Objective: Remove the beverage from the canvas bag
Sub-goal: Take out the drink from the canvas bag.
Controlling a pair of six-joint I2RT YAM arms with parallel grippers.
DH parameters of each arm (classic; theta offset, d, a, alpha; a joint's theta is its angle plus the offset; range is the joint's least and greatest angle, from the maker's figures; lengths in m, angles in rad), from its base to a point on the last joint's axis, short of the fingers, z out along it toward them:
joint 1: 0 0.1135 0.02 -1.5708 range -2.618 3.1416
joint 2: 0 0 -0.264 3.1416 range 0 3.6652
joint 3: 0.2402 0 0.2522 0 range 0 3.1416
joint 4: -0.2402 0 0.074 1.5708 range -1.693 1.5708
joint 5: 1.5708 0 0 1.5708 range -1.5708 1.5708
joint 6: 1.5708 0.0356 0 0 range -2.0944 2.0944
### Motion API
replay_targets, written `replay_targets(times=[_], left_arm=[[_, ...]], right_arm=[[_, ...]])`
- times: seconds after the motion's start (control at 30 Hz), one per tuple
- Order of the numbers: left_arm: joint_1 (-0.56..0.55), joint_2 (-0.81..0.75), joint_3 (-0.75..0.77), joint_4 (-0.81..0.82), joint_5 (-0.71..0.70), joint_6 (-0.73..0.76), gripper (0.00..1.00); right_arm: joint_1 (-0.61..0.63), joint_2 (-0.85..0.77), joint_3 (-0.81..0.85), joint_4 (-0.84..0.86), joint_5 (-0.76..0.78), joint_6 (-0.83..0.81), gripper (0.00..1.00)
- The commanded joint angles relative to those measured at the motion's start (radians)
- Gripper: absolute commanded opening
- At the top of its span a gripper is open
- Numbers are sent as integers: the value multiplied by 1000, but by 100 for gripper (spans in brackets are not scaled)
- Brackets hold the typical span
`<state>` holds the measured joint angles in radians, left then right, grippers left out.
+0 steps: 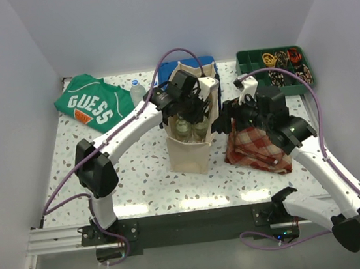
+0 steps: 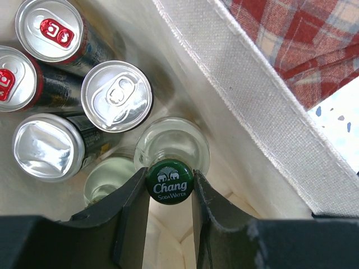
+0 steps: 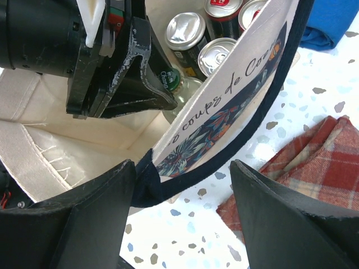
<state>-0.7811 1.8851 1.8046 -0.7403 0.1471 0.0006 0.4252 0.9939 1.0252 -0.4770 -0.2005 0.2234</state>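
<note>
Nearest you, the canvas bag (image 1: 189, 156) stands upright at the middle of the desk (image 1: 139, 172), and the drinks are all inside it. Your left claw (image 2: 170, 179) is down in the bag, pinched tight on the green cap (image 2: 169, 184) of a glass soda-water bottle (image 2: 174, 140). Your right claw (image 3: 182, 166) stands half wide astride the bag's rim by the navy handle, not squeezing it as far as I can see.

Expect the bottle to be heavy for its size, hard, slick and breakable. The cap gives only a small hold, so I'd lift straight up and slowly. The bag is soft cloth and will likely rise with the bottle unless its rim is held down.

Inside I count two glass bottles, the second one (image 2: 106, 179) just beside the held one, and four cans (image 2: 116, 95) packed close.

Just right of the bag lies one red plaid cloth (image 1: 254, 148). Farther back are one green T-shirt (image 1: 94, 105), one small plastic bottle (image 1: 136, 90), one blue cloth (image 1: 205, 62) behind the bag, and one green tray (image 1: 242, 64) at the far right.
</note>
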Motion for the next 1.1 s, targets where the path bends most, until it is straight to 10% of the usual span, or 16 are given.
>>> replay_targets(times=[0.0,1.07], left_arm=[[0,-46,84,99,3,-20,0],[0,-87,73,157,-14,-33,0]], right_arm=[[1,-5,-2,48,1,8,72],[3,-20,-14,51,16,19,73]])
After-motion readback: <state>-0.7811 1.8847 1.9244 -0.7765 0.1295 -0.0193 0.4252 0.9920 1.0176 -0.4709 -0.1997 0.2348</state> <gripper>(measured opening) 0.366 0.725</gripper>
